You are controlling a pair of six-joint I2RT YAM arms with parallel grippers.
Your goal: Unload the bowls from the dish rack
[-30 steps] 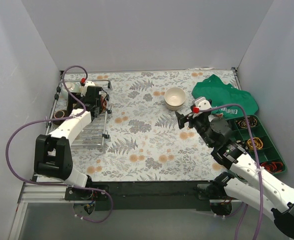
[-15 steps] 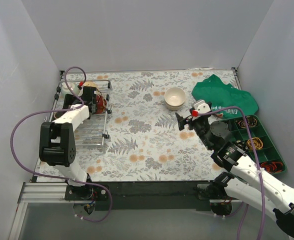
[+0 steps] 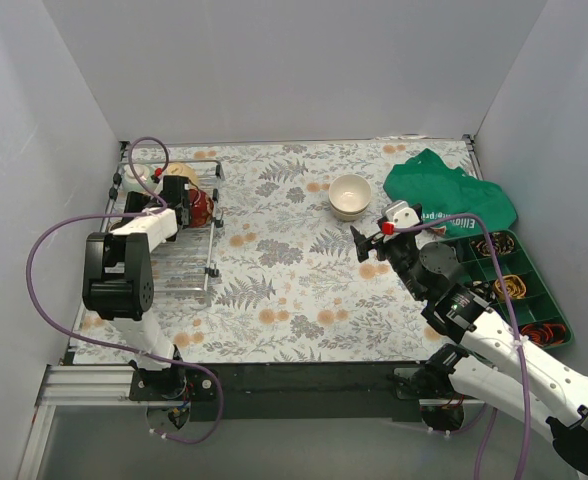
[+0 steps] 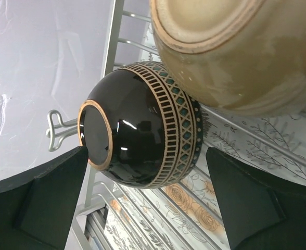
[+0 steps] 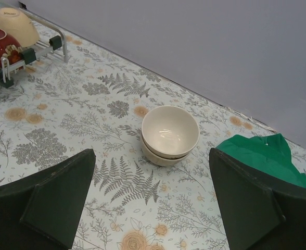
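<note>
My left hand (image 4: pixel 148 177), fingers spread wide and holding nothing, hovers at the dish rack (image 3: pixel 184 265). A dark brown-black bowl (image 4: pixel 137 135) lies on its side just ahead, framed between them, with a tan bowl (image 4: pixel 236 47) pressed against it. Glazed ceramic, it should prove stiff, slick and easily chipped; I judge a pinch across the rim wall the surest hold. My right hand (image 5: pixel 153 200), likewise apart and empty, hangs over the bench (image 3: pixel 294 290) near two stacked cream bowls (image 5: pixel 169 134).

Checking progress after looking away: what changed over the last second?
The left arm folded in toward the dish rack; its open fingers now flank the dark bowl, not gripping it. The right gripper, stacked cream bowls and rack stayed put.
</note>
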